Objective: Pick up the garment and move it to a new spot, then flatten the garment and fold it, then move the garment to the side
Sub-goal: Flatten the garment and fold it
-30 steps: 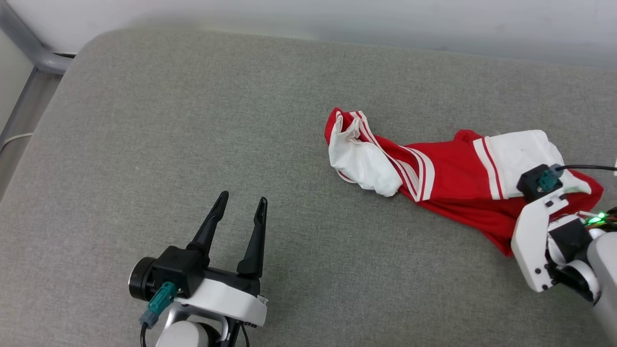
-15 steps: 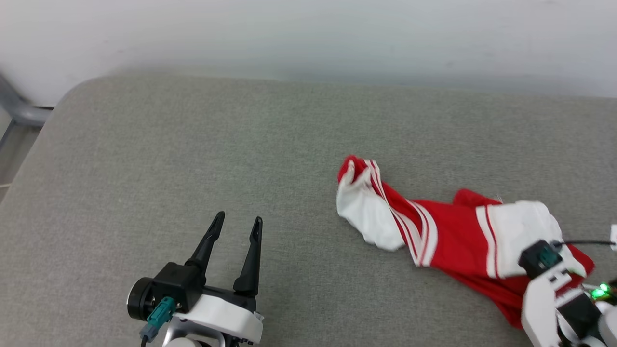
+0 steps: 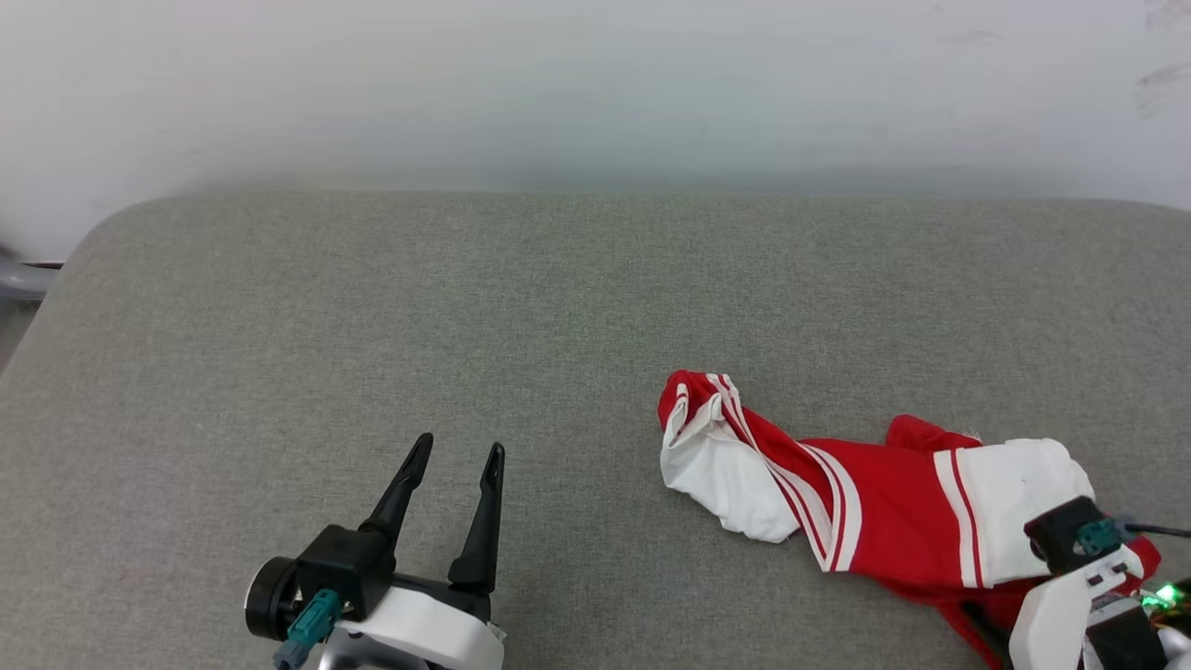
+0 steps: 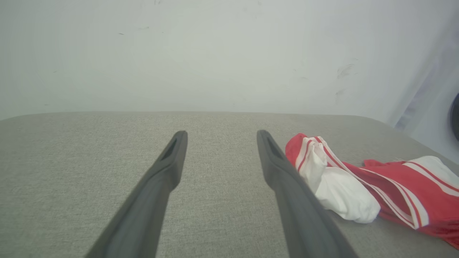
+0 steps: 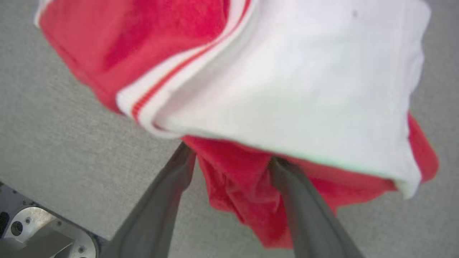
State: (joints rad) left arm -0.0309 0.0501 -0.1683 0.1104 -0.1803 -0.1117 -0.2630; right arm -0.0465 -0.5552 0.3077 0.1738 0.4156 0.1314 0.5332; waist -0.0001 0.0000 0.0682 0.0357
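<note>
The garment (image 3: 884, 502), a red jersey with white sleeves and red-white striped trim, lies crumpled on the grey cushion at the right. My right gripper (image 5: 229, 156) reaches into its right end. The two fingers stand apart, with a loose red fold between them and the tips tucked under the white sleeve (image 5: 287, 71). In the head view this gripper's white wrist (image 3: 1070, 605) covers that end of the cloth. My left gripper (image 3: 461, 445) hovers open and empty over bare cushion, well left of the garment (image 4: 394, 182). Its fingers point toward the wall, with nothing between them (image 4: 221, 133).
The grey cushion (image 3: 372, 326) is a wide padded surface with a rounded far-left corner. A pale wall (image 3: 595, 93) rises right behind its far edge. Beyond the left edge a grey metal bar (image 3: 19, 279) shows.
The head camera has tilted up, so everything sits lower in the picture. The garment lies much as before. The right gripper stays at its right end and the left gripper stays open.
</note>
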